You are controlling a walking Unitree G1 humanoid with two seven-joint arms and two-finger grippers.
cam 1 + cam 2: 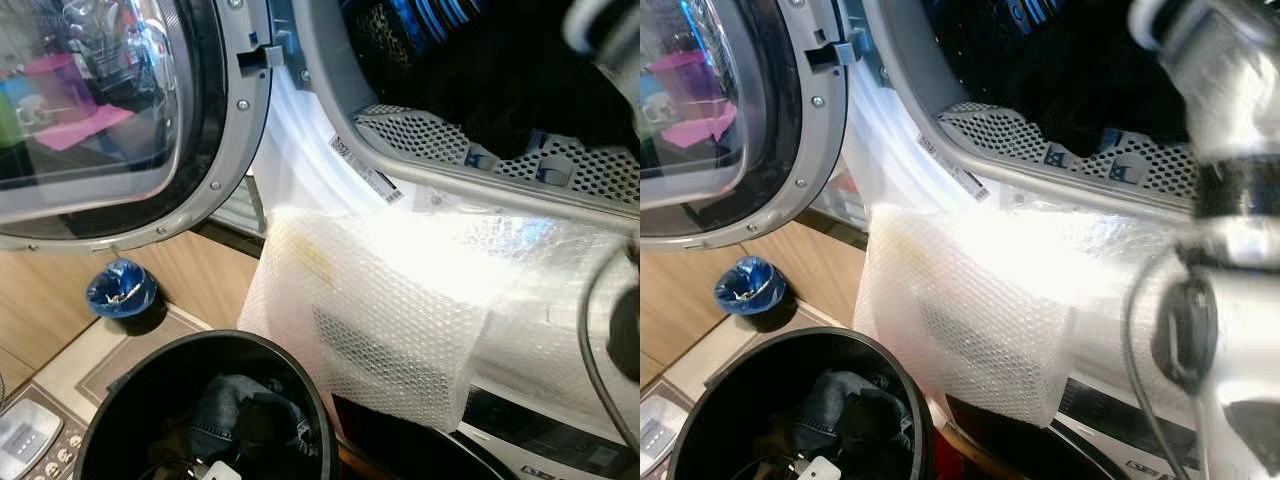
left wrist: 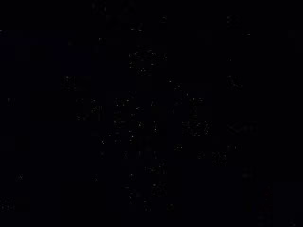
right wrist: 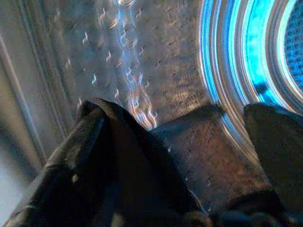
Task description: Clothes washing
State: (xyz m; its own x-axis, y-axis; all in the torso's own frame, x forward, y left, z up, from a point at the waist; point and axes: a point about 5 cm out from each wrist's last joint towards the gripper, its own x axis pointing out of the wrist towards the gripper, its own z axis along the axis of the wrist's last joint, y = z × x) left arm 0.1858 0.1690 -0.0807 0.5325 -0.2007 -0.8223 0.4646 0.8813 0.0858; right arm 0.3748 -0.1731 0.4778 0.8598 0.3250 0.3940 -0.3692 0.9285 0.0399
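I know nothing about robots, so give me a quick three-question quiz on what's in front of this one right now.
1. True or false: the washer door is open.
2. What hangs over the washer's front, below the drum opening?
A. a towel
B. bubble wrap
C. a rug
3. Fill in: the black bin on the floor holds dark ____.

Key
1. True: the door is swung to the robot's left and the drum is exposed.
2. B: bubble wrap drapes down the front.
3. Clothes. The right tool is inside the drum with dark cloth draped over it.
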